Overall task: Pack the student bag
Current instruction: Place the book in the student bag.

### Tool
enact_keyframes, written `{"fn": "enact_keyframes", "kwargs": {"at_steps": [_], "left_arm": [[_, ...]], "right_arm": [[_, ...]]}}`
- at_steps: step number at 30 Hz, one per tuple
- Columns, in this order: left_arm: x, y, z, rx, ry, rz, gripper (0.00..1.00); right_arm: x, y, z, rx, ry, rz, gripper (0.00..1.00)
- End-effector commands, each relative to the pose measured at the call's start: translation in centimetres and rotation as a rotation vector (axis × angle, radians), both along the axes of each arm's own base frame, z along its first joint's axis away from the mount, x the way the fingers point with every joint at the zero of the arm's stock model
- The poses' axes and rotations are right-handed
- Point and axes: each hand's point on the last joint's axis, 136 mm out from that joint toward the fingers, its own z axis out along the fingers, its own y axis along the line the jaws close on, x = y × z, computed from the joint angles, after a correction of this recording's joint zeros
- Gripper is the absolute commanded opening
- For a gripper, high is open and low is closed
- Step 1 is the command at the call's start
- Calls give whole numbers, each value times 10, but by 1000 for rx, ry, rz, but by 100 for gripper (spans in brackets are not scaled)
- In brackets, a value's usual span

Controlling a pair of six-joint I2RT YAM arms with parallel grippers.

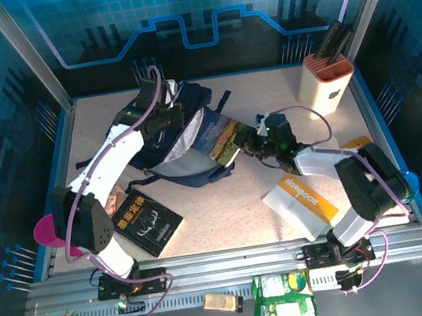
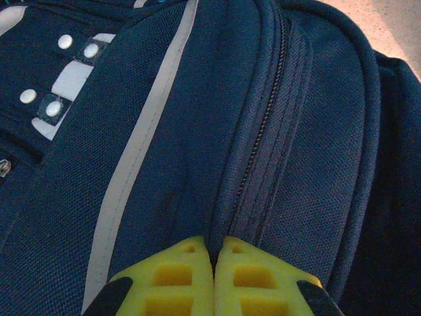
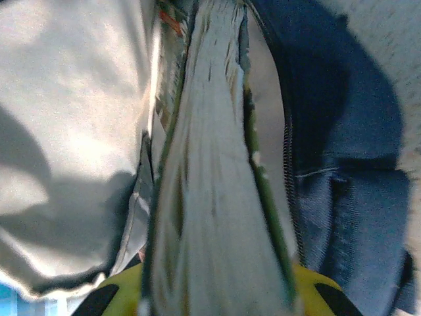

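Note:
The student bag [image 1: 181,142], dark navy with a pale stripe, lies at the table's middle back with its mouth facing right. My left gripper [image 1: 164,117] sits on its top and is shut, pinching a fold of the student bag [image 2: 197,131] beside the zipper between the yellow fingertips of the left gripper [image 2: 214,247]. My right gripper [image 1: 250,146] is shut on a green-covered book [image 1: 227,141] held edge-on at the bag's mouth. In the right wrist view the book [image 3: 210,197] stands between the grey lining [image 3: 66,131] and the navy zipper edge [image 3: 348,197], covering most of the right gripper [image 3: 217,289].
A black book [image 1: 147,217] lies front left and a white-and-orange book [image 1: 300,198] front right. A knife block [image 1: 327,81] stands at the back right. A pink object [image 1: 45,230] sits at the left edge. Snack packs [image 1: 284,298] lie on the front ledge.

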Motion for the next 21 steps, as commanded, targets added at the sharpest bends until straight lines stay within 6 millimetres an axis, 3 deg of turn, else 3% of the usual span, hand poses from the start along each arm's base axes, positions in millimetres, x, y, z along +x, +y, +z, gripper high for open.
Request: {"fn": "enact_keyframes", "kwargs": {"at_steps": [1,4,8,12,17,21], "left_arm": [[9,-11,62,-125,-162,-25,0],[8,-10,63,-140,-154,-31,0],[7,-7,66,-158,-149,-30,0],[5,-1,65,-149,-145,-22,0],[7,2,66,-156,-150,-18,0],[7,1,70,-165,-161,-27,0]], "right_arm": [[25,42,46,122,-65,33,3],[37,64,40,141,-40,34,3],[48,73,29,127,9,10,3],[44,58,38,66,-25,-24,3],[27,35,63,26,-122,-29,4],[14,36,79,67,-187,18,5]]}}
